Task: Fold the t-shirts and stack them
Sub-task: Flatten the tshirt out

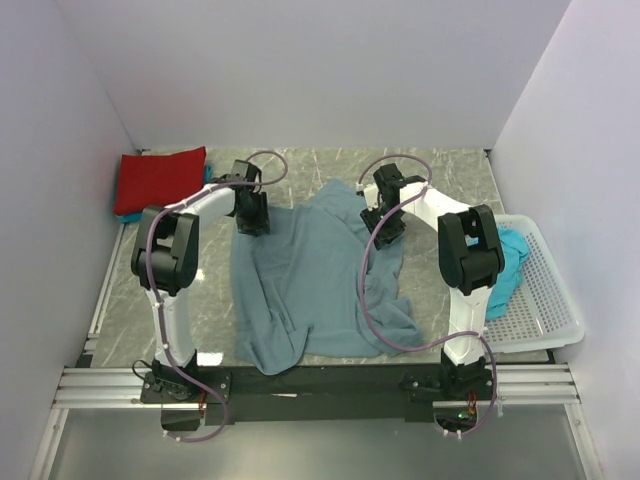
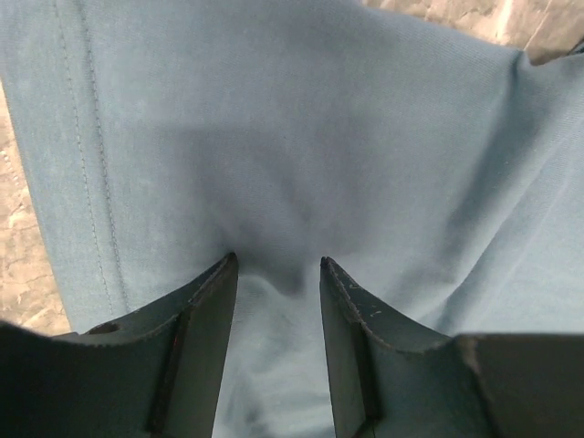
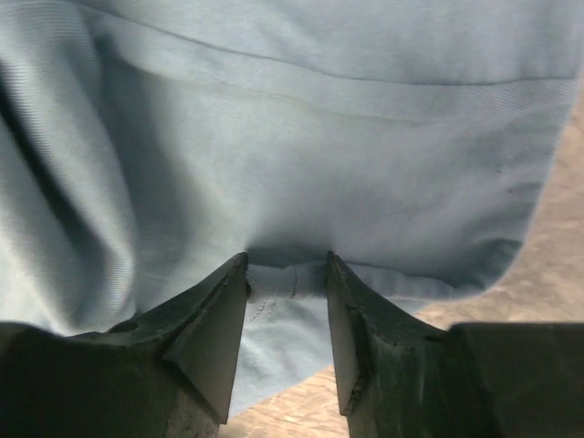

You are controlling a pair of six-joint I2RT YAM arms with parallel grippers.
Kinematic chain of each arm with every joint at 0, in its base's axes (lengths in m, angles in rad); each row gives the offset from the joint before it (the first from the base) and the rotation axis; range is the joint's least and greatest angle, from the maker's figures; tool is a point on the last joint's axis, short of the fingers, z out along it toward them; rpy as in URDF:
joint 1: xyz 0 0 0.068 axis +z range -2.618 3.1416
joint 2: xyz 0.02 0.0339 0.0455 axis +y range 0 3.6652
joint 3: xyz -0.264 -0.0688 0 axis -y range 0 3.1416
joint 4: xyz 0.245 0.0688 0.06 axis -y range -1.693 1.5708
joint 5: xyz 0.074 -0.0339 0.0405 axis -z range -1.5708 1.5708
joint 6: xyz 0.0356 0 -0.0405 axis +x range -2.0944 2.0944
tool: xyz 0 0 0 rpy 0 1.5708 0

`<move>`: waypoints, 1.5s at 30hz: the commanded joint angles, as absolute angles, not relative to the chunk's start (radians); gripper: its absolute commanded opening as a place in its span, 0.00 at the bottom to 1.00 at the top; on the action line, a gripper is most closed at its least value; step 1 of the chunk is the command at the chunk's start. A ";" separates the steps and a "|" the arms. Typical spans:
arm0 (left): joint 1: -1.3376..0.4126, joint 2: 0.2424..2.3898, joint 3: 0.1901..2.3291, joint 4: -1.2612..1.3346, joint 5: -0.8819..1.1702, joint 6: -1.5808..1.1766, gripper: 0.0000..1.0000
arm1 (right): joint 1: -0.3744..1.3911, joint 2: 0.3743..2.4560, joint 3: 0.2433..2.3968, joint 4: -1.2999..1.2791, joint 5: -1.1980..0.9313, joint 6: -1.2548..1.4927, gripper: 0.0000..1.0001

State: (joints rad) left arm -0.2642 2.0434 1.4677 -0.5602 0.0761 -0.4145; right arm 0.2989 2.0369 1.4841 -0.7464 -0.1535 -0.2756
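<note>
The blue shirt [image 1: 310, 290] lies spread over the middle of the tabletop [image 1: 450, 175], its long axis running from the far edge toward the near edge and its near end rumpled close to the arm bases. Both claws sit on its far end. The left claw [image 1: 250, 222] is at the far-left side of the cloth, the right claw [image 1: 388, 235] at the far-right side, and the width of the shirt stretches between them, so each arm is nearest its own side. In the left wrist view that claw is partly spread, tips pressed onto the cloth beside a stitched edge, with a soft ridge of cloth rising in the gap. The right claw stands about as wide and straddles the hem [image 3: 287, 278]. Neither looks pinched tight yet. A folded red shirt [image 1: 160, 180] rests in the far-left corner, and a teal shirt [image 1: 512, 262] lies in the basket [image 1: 550, 300] at the right edge.
</note>
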 commanded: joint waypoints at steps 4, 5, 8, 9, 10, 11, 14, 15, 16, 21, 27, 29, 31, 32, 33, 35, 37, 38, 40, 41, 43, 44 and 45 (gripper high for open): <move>-0.222 1.967 1.321 -0.565 0.005 -0.425 0.48 | 0.304 2.033 1.480 -0.736 -0.078 -0.268 0.30; -0.219 1.950 1.278 -0.557 0.005 -0.425 0.48 | 0.304 2.028 1.476 -0.736 -0.077 -0.268 0.20; -0.199 1.888 1.197 -0.545 0.017 -0.431 0.48 | 0.299 1.985 1.457 -0.733 -0.074 -0.278 0.06; -0.186 1.875 1.177 -0.542 0.017 -0.433 0.48 | 0.296 1.956 1.444 -0.733 -0.068 -0.279 0.04; -0.178 1.846 1.157 -0.537 0.015 -0.436 0.48 | 0.296 1.938 1.436 -0.726 -0.055 -0.287 0.03; -0.170 1.830 1.117 -0.534 0.018 -0.439 0.48 | 0.295 1.921 1.428 -0.721 -0.031 -0.291 0.02; -0.141 1.771 1.045 -0.525 0.026 -0.445 0.48 | 0.281 1.852 1.408 -0.703 -0.002 -0.307 0.02; -0.120 1.754 1.028 -0.523 0.031 -0.448 0.48 | 0.275 1.839 1.410 -0.698 -0.002 -0.310 0.02; -0.106 1.737 1.008 -0.512 0.037 -0.452 0.48 | 0.258 1.818 1.411 -0.695 0.020 -0.317 0.02; -0.039 1.641 0.916 -0.492 0.051 -0.454 0.48 | 0.215 1.810 1.433 -0.695 0.047 -0.345 0.02; -0.023 1.603 0.937 -0.494 0.048 -0.457 0.48 | 0.206 1.857 1.456 -0.614 0.153 -0.373 0.10; -0.023 1.577 0.960 -0.495 0.055 -0.453 0.48 | 0.203 1.870 1.492 -0.588 0.196 -0.379 0.13; -0.023 1.543 0.977 -0.499 0.066 -0.454 0.48 | 0.203 1.891 1.531 -0.569 0.231 -0.388 0.15; -0.023 1.531 0.994 -0.497 0.075 -0.453 0.48 | 0.202 1.896 1.552 -0.566 0.251 -0.390 0.21; -0.023 1.516 1.000 -0.492 0.084 -0.451 0.48 | 0.201 1.907 1.596 -0.566 0.261 -0.391 0.26; -0.023 1.461 1.009 -0.483 0.120 -0.446 0.49 | 0.202 1.899 1.649 -0.583 0.255 -0.384 0.38; -0.025 1.390 1.006 -0.468 0.149 -0.431 0.50 | 0.201 1.867 1.652 -0.610 0.210 -0.380 0.44; -0.023 1.364 1.003 -0.462 0.156 -0.425 0.51 | 0.202 1.818 1.626 -0.617 0.139 -0.385 0.49; -0.023 1.292 0.991 -0.439 0.181 -0.402 0.54 | 0.201 1.764 1.591 -0.664 0.037 -0.387 0.52; -0.023 1.267 0.983 -0.430 0.190 -0.396 0.54 | 0.201 1.715 1.553 -0.695 -0.112 -0.396 0.53; -0.023 1.189 0.947 -0.393 0.218 -0.377 0.58 | 0.204 1.675 1.504 -0.790 -0.275 -0.431 0.55; -0.023 1.160 0.930 -0.381 0.239 -0.370 0.58 | 0.206 1.646 1.444 -0.808 -0.328 -0.433 0.56; -0.025 1.102 0.911 -0.365 0.254 -0.364 0.59 | 0.212 1.631 1.412 -0.827 -0.391 -0.433 0.56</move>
State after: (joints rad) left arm -0.0265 1.1995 0.9501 -0.4313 0.1764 -0.4080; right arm 0.2047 1.7130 1.4937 -0.6960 -0.1112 -0.4061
